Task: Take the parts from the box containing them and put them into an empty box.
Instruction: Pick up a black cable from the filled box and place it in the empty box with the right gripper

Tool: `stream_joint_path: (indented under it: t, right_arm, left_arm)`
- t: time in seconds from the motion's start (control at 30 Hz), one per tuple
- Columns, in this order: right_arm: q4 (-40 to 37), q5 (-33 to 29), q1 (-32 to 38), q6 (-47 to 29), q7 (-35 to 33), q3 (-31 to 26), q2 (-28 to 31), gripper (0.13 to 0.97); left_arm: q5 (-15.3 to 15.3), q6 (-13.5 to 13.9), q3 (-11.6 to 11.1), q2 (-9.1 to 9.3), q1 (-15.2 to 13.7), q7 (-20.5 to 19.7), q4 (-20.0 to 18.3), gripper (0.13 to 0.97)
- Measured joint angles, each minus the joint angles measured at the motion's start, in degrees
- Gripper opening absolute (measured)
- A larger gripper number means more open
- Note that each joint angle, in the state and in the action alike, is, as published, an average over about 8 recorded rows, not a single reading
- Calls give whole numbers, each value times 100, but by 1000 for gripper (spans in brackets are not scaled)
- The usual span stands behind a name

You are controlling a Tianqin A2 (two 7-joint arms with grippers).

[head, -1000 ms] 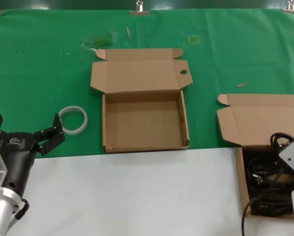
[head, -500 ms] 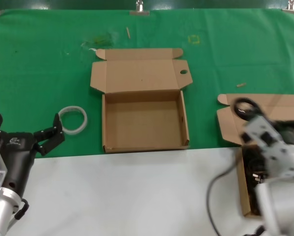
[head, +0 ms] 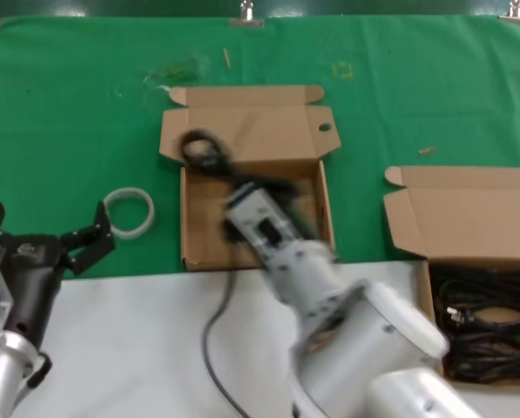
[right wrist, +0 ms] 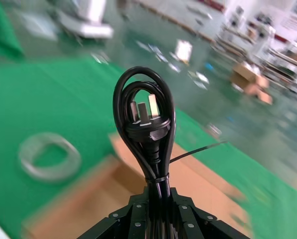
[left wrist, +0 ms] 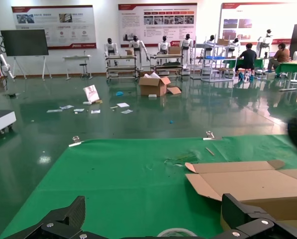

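The right end effector is clamped on a coiled black power cable, holding it over the open empty box at the middle of the surface. In the right wrist view the cable stands up out of the closed fingers, looped around its three-pin plug, with a tie binding the strands just above the grip. The right wrist's own lead trails down off the near edge of the box toward six o'clock. The right arm reaches in from about five o'clock and hides the near right part of the box. The box's hinged lid lies open at twelve o'clock, with a small round hole near its right corner.

At three to four o'clock sits the box containing them, lid open, with more black cables heaped inside.

The left end effector hangs at eight o'clock, its fingers spread wide with nothing between them. Just beside it, at nine o'clock from the empty box, a white ring of tape lies flat on the green cloth.
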Motion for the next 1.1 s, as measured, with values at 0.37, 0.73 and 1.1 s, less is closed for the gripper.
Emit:
stream_joint_path:
  t: [0.37,0.73,1.1]
  right_arm:
    - [-432,0,550,-24,1376,-1256,77,207]
    - [-414,0,310,175,1245,-925,227,207]
    - [-448,0,372,112,1635,-1092,491,207]
  left_arm:
    - [0,0,0,0,0,1,0,966]
    - [0,0,0,0,0,1,0,966]
    - [0,0,0,0,0,1,0,966]
